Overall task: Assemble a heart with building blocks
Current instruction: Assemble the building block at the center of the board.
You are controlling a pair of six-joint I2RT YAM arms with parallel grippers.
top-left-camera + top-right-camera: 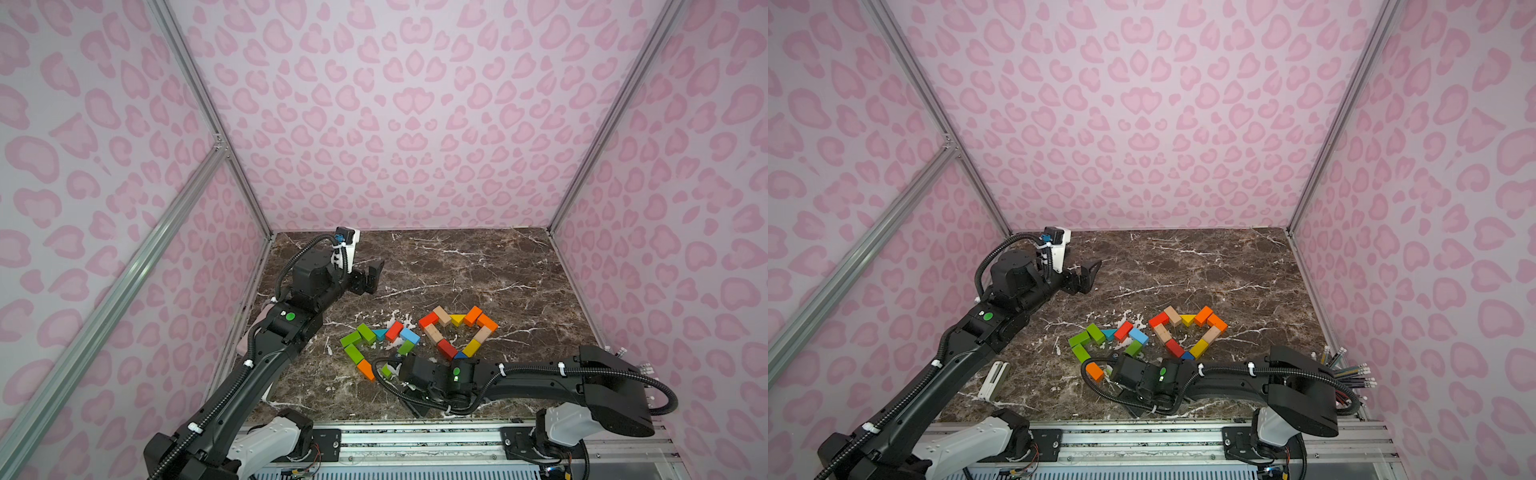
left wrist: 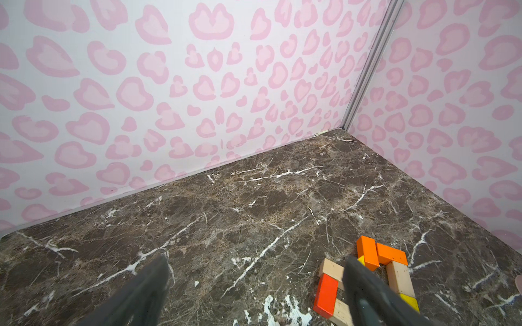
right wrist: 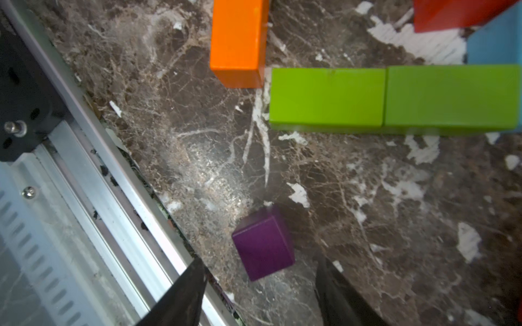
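Ok, top views: my right arm (image 1: 540,374) lies low along the front of the marble table (image 1: 457,266), wrist over the near edge of the green-red-blue block outline (image 1: 365,332). The tan-orange-yellow block outline (image 1: 441,316) sits just beside it. Left gripper (image 1: 372,276) is raised near the back-left, well apart from the blocks. Pencils (image 1: 1354,371) fan behind my right arm, holder hidden.
Left wrist: left gripper spread wide, empty.
Right wrist: right gripper (image 3: 258,259) spread, purple cube (image 3: 264,242) on the marble between the jaws, touching neither; green bricks (image 3: 395,97) beyond.
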